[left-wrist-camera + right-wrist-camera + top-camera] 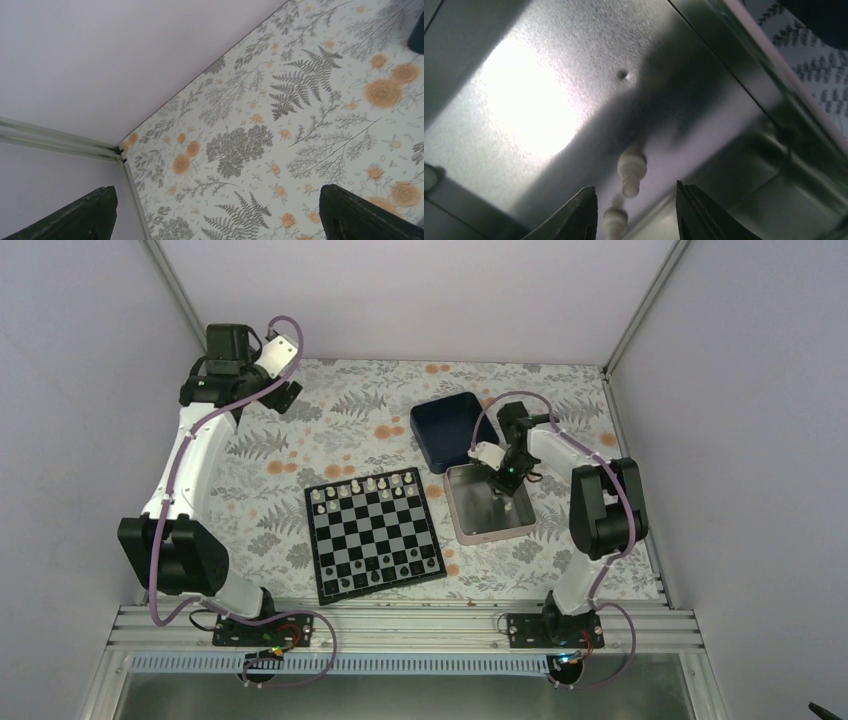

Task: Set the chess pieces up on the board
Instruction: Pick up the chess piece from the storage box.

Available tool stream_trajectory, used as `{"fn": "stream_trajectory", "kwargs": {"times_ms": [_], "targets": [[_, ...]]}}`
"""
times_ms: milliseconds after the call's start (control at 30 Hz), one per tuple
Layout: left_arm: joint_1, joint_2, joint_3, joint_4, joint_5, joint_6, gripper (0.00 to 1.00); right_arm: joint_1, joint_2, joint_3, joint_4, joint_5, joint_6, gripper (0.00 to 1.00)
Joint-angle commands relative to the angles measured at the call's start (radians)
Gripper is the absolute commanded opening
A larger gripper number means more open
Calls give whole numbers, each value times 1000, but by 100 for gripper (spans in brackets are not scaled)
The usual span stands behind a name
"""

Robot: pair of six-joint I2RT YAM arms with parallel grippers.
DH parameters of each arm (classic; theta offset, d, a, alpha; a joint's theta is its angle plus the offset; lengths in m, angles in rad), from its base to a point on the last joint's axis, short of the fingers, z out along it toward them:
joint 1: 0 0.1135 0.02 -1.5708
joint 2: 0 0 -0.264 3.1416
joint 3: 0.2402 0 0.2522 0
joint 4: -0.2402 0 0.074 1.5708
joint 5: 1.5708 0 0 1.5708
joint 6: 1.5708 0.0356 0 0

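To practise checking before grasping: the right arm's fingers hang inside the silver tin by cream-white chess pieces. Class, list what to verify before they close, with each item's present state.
1. Right gripper open, fingers apart: ok.
2. Cream-white chess piece lies between them on the silver tin floor: ok.
3. Only one piece in the gap: not ok; second piece lies beside one finger.
4. Fingers low enough to grip: cannot tell.
5. Left gripper open, away from the board: ok.

no readable text, brand or number; none on the board (pixel 375 535), none on the silver tin (pixel 478 520)
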Motion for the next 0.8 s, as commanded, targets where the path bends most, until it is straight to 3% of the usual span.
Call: {"fn": "stream_trajectory", "kwargs": {"times_ms": [0,767], "targets": [[-1,-5,-5,33,65,-47,100,25,38,-12,34,-1,28,40],[2,-26,-1,11,77,-48,100,53,25,-31,27,38,59,8]]}}
